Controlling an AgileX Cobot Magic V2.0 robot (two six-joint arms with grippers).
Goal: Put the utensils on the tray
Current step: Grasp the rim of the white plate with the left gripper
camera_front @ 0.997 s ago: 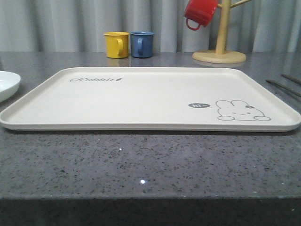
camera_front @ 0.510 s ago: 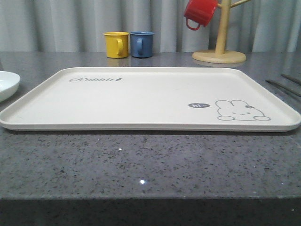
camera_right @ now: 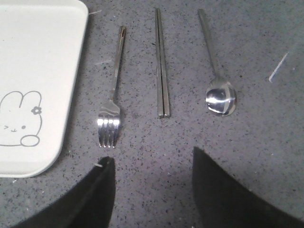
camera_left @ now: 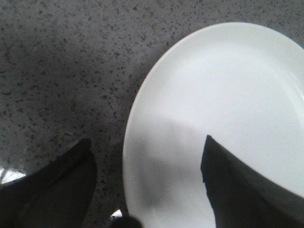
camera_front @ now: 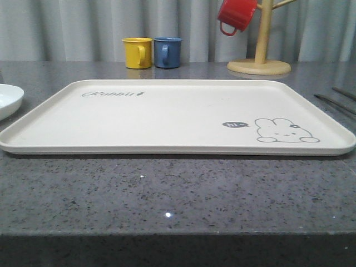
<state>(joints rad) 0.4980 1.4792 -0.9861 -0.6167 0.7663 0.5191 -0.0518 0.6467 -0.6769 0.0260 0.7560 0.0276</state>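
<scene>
The cream tray (camera_front: 167, 117) with its rabbit drawing lies flat in the middle of the counter; its corner shows again as tray (camera_right: 33, 71) in the right wrist view. Beside that corner, on the grey stone, lie a silver fork (camera_right: 112, 104), a pair of chopsticks (camera_right: 162, 66) and a spoon (camera_right: 217, 80), side by side and parallel. My right gripper (camera_right: 152, 159) hangs open just short of the fork's tines and the chopstick ends, holding nothing. My left gripper (camera_left: 147, 145) is open above the rim of a round white plate (camera_left: 223, 104). Thin utensils (camera_front: 336, 100) show at the counter's right edge.
A yellow mug (camera_front: 137, 53) and a blue mug (camera_front: 168, 52) stand behind the tray. A wooden mug tree (camera_front: 260, 50) at the back right carries a red mug (camera_front: 236, 15). The white plate (camera_front: 8, 100) sits at the left edge.
</scene>
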